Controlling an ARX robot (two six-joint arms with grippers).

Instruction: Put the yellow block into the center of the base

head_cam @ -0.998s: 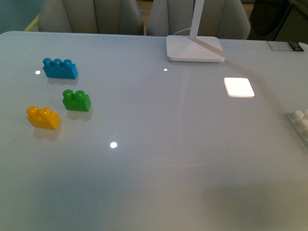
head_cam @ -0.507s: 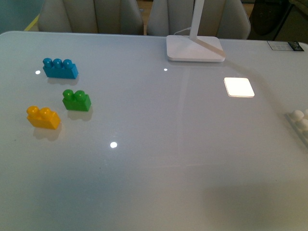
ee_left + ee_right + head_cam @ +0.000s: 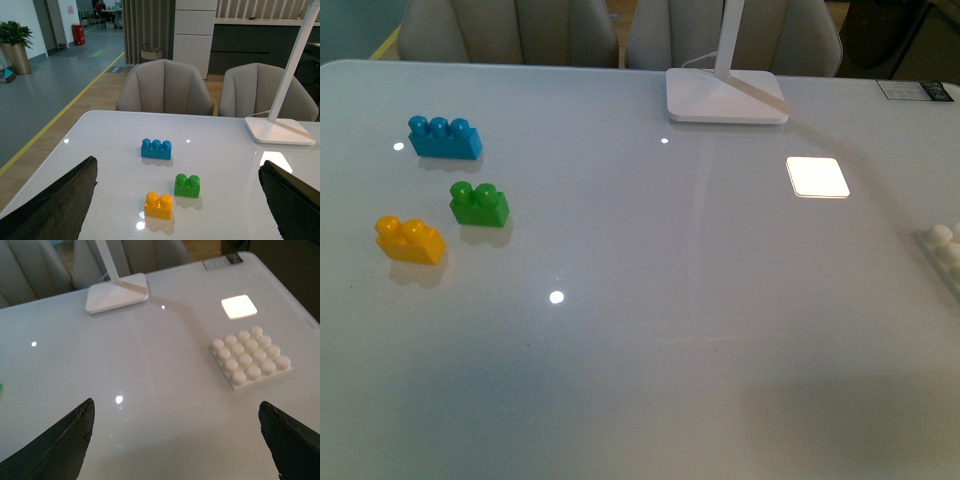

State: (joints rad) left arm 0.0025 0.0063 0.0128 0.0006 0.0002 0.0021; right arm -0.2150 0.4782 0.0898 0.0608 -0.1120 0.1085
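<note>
Office — padded chairs (image 3: 164,87), desk lamp (image 3: 278,131), long corridor (image 3: 55,92).

Light: even, moderately bright, from overhead. Glossy table (image 3: 650,250) gives a blown-out square glare (image 3: 817,178) at far right and small specular dots (image 3: 556,297). Yellow block (image 3: 410,241) casts a soft, short shadow. Near edge is dimmer. Focus is sharp.

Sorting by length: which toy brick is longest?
The blue plastic three-stud brick, farthest back; the green plastic brick and the orange-yellow plastic brick have only two studs.

Dark, matte, wedge-shaped left fingers (image 3: 55,210), right fingers (image 3: 55,445) alike, perhaps rubbery, faintly textured
</note>
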